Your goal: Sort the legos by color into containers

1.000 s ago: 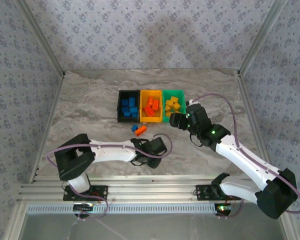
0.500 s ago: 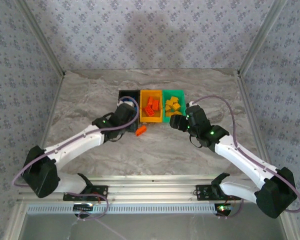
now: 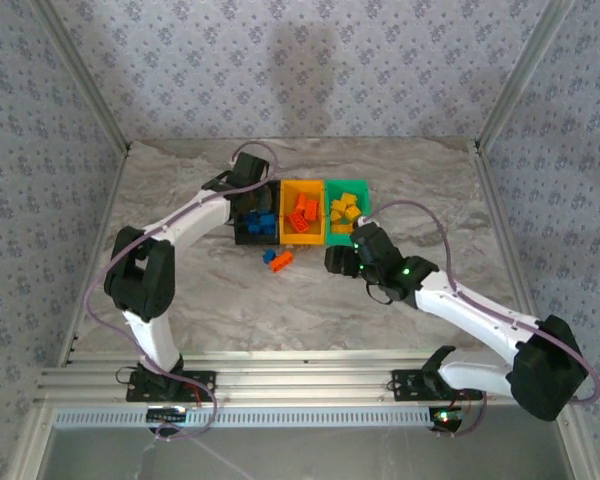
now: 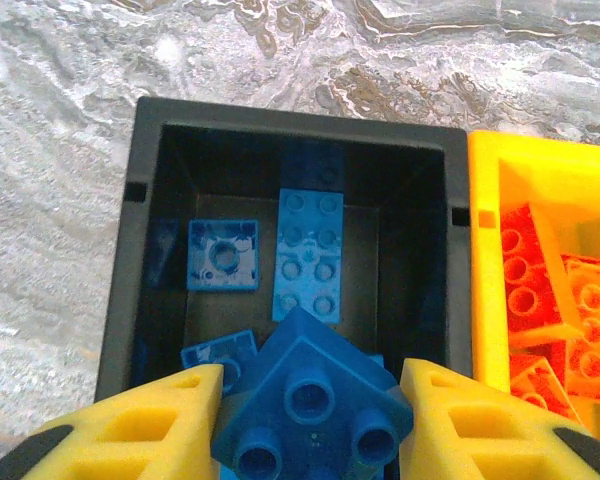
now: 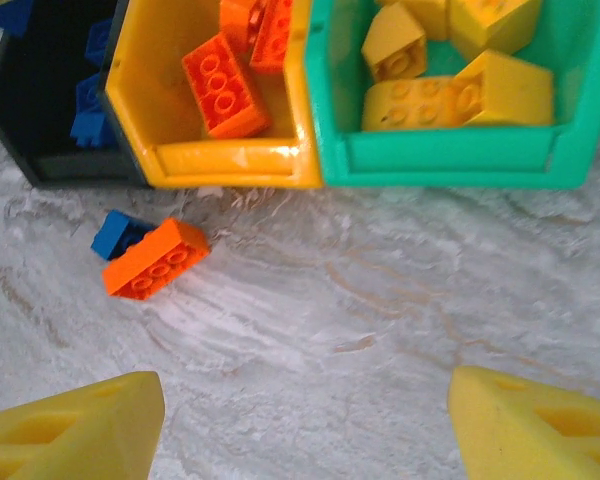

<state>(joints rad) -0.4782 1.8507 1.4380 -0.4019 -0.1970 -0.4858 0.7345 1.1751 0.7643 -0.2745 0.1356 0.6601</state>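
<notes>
The left jaws are closed partway on a blue brick (image 4: 305, 400). The brick is turned cornerwise with its studs toward the wrist camera, and its two side corners press against the yellow foam pads (image 4: 130, 425). They hold it over the near part of the black bin (image 4: 130, 250), the left one in the row. Inside that bin lie more blue bricks, among them a long one (image 4: 310, 255) studs up and a square one (image 4: 223, 255) hollow side up just beside it. From above, the left arm (image 3: 195, 215) reaches across the surface (image 3: 180, 180) to the black bin's far left corner. The right jaws stand wide open with nothing between them; their pads (image 5: 80, 425) hang over bare surface in front of the yellow bin (image 5: 230, 160) and the green bin (image 5: 440, 165). The yellow bin holds red-orange bricks (image 5: 225, 85) and the green bin holds yellow ones (image 5: 425, 100). Two bricks lie loose on the surface just before the join of the black and yellow bins: a small blue one (image 5: 120, 233) and an orange one (image 5: 157, 258), touching each other, to the left of the right jaws and apart from them.
</notes>
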